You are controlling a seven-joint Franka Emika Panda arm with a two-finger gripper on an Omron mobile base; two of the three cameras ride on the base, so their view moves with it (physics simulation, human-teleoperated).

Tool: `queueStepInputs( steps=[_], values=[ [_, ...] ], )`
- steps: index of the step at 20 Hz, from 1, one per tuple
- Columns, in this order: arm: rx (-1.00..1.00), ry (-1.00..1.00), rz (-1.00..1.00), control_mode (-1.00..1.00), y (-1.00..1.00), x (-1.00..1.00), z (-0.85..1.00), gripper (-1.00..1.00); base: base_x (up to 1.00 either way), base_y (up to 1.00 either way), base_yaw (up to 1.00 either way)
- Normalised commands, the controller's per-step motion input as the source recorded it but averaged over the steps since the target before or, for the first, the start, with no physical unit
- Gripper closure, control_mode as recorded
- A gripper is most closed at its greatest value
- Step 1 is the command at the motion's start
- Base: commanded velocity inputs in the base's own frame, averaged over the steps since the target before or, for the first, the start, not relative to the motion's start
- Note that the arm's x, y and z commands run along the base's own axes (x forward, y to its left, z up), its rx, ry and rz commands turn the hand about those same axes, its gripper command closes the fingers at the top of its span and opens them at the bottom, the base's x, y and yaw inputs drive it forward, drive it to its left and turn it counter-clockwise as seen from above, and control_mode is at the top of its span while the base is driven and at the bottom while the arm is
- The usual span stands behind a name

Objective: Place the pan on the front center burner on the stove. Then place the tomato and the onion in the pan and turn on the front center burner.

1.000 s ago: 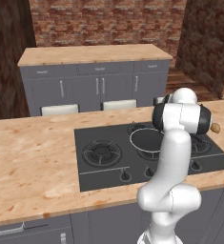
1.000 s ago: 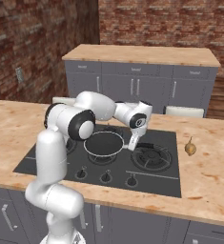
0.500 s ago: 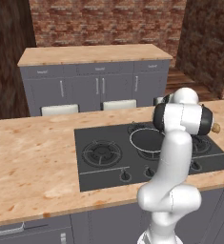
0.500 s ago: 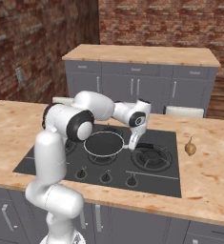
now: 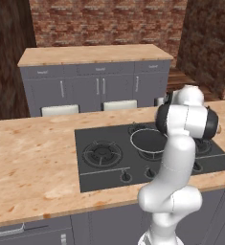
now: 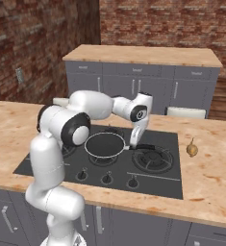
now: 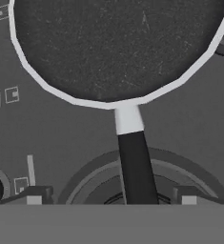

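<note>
The pan (image 6: 105, 145) rests on the stove (image 6: 153, 180), covering the front center burner, its dark inside bare (image 7: 118, 43). Its black handle (image 7: 135, 167) points right, over the neighbouring burner. My gripper (image 6: 133, 141) hangs just above that handle, open; in the hand view the fingertips (image 7: 35, 194) stand wide on either side of the handle without touching it. The onion (image 6: 192, 150) lies on the wooden counter to the right of the stove. The tomato is out of view. In the left base view my own arm hides the gripper; the pan (image 5: 147, 141) shows beside it.
A larger burner (image 6: 153, 157) lies under the handle and another burner (image 5: 102, 154) sits on the stove's left. A row of knobs (image 6: 106, 179) runs along the front edge. Grey cabinets (image 5: 99, 86) with a wooden top stand behind the counter.
The jaws have gone from shut on the pan's handle to wide open. The pan stays where it was on the burner.
</note>
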Motion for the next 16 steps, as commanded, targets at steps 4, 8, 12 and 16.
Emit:
queueStepInputs(
  steps=[4,8,12,16],
  values=[
    [0.00,0.00,-0.11,-1.00,-0.21,-0.16,0.36,-1.00,0.00,0.00,0.00],
    [0.00,0.00,-0.30,-1.00,-0.25,-0.03,0.18,-1.00,0.00,0.00,0.00],
    [0.00,0.00,-0.38,-1.00,-0.31,0.00,0.05,-1.00,0.00,0.00,0.00],
    [0.00,0.00,-0.42,-1.00,-0.43,-0.06,0.05,-1.00,0.00,0.00,0.00]
  ],
)
